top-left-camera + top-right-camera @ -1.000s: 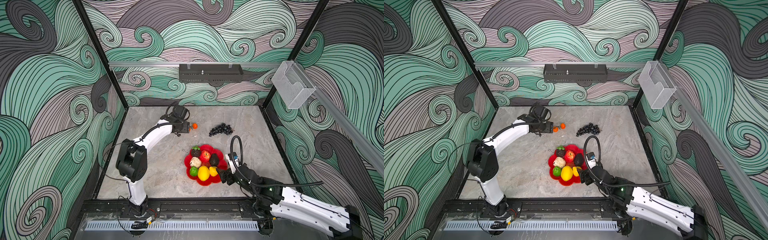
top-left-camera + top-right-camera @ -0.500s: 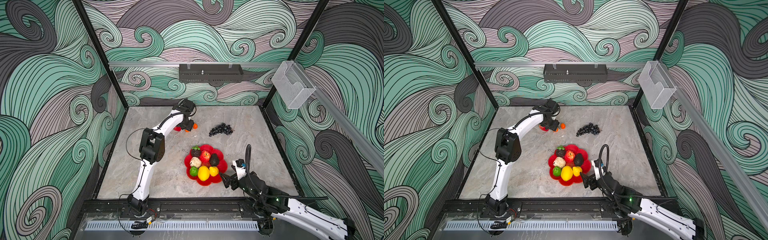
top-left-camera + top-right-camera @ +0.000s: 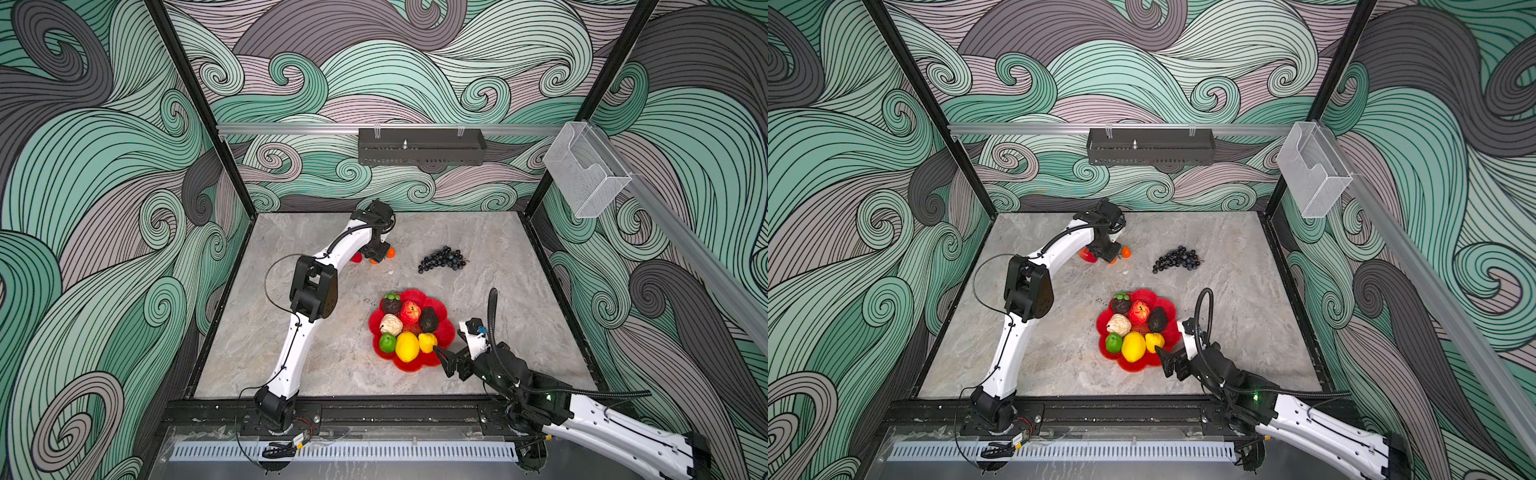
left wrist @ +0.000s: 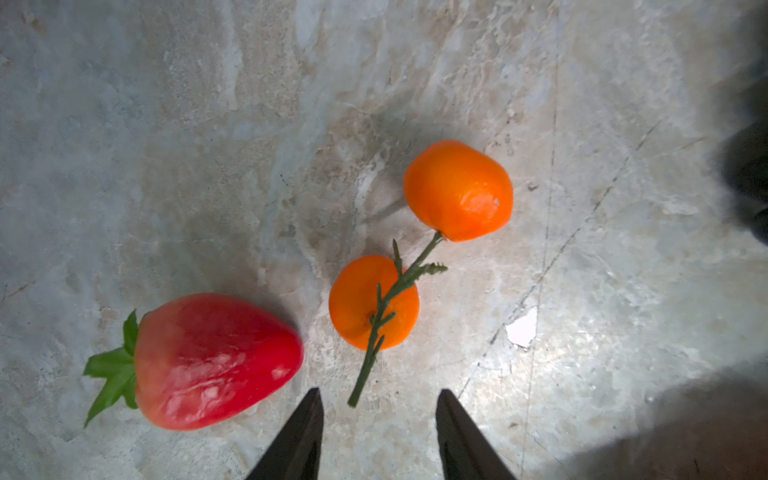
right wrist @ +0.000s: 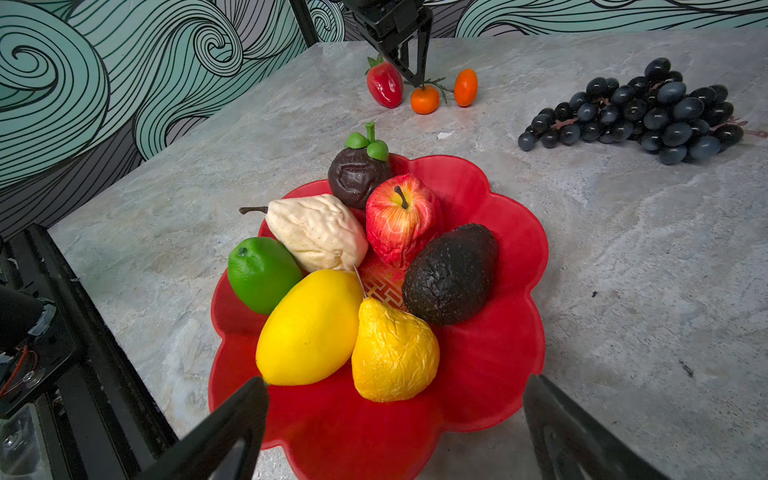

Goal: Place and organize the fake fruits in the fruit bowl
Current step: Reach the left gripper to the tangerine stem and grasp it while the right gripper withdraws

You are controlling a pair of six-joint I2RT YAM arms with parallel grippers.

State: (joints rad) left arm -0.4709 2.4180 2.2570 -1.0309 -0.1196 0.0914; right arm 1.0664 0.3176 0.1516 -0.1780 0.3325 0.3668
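top views: red bowl (image 3: 448, 330) with seven fruits sits near the front of the table (image 3: 340, 374), grapes (image 3: 1177, 259) lie behind it | left wrist: left fingers (image 4: 299, 436) spread, orange stem (image 4: 363, 374) between them, not touched; strawberry (image 4: 208, 361) beside | right wrist: right fingers (image 5: 232, 424) wide apart, empty, at bowl edge

Both top views: mounted high at the front, angled down over the whole bench (image 3: 540, 291), near-identical framing. Left wrist view: close, straight down on strawberry (image 4: 208, 361) and two oranges (image 4: 457, 191). Right wrist view: low, close to the bowl (image 5: 511, 232), facing the far wall (image 5: 582, 14); same strawberry and oranges sit in its background.
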